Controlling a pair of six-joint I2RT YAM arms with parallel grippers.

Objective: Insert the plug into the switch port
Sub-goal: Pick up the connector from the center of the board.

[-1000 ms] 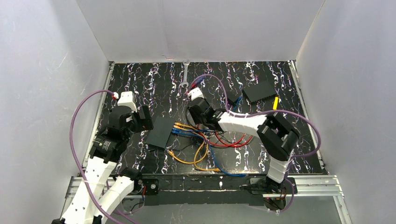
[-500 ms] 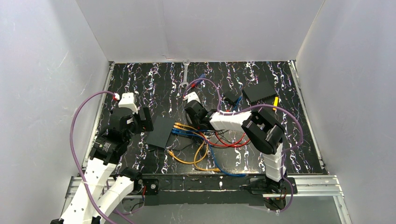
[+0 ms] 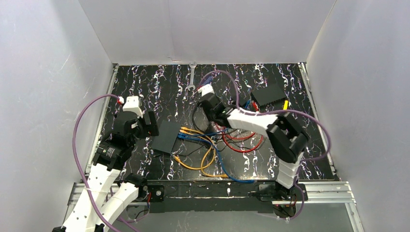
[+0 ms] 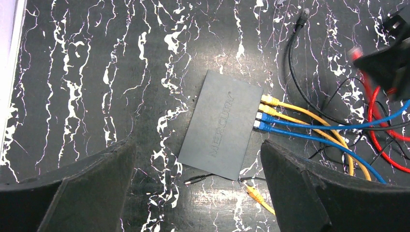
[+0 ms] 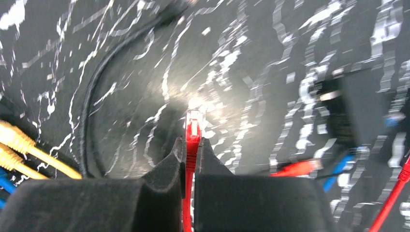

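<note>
Red plug tight in right tool, well apart from switch under wide-open left tool.

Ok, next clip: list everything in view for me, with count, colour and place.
switch: one, matte black, left of centre, below the left gripper
plugged cables: about four, yellow and blue, in the switch's edge facing the tangle
red plug: one, red, pinched in the right gripper
loose cables: a tangle, red, orange, blue and black, mid-table
black slab: one, black, far right
wrench: one, silver, far edge
table: one, black with white veins
left gripper: one, black, open above the switch
right gripper: one, black, shut on the red plug
</note>
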